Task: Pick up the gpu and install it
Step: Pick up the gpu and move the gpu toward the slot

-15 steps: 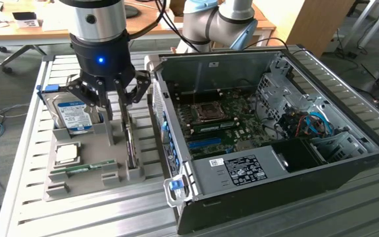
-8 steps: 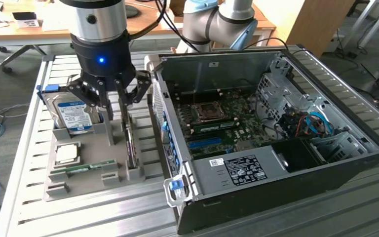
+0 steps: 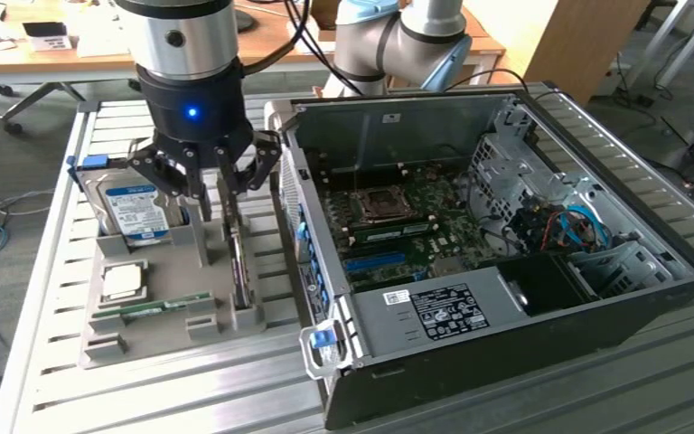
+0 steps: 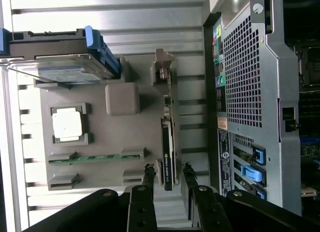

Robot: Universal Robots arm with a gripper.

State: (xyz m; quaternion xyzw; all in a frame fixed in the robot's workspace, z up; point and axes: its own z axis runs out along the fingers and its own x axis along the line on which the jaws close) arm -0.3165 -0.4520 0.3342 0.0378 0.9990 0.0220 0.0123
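The gpu (image 3: pixel 241 271) stands on its edge in a slot of the grey holder tray (image 3: pixel 166 348), a thin dark card close to the open computer case (image 3: pixel 444 312). My gripper (image 3: pixel 214 199) hangs just above the card. In the wrist view the gpu (image 4: pixel 167 142) runs straight out from between my fingers. My gripper (image 4: pixel 167 176) is open, with one fingertip on each side of the card and a gap showing on both sides. Nothing is held.
On the same tray sit a blue-labelled hard drive (image 3: pixel 130 210), a processor chip (image 3: pixel 122 280), a green memory stick (image 3: pixel 154 307) and a grey post (image 4: pixel 122 99). Inside the case lies the motherboard (image 3: pixel 401 221) with blue slots (image 3: pixel 378 262). The slatted metal table (image 3: pixel 202 398) carries everything.
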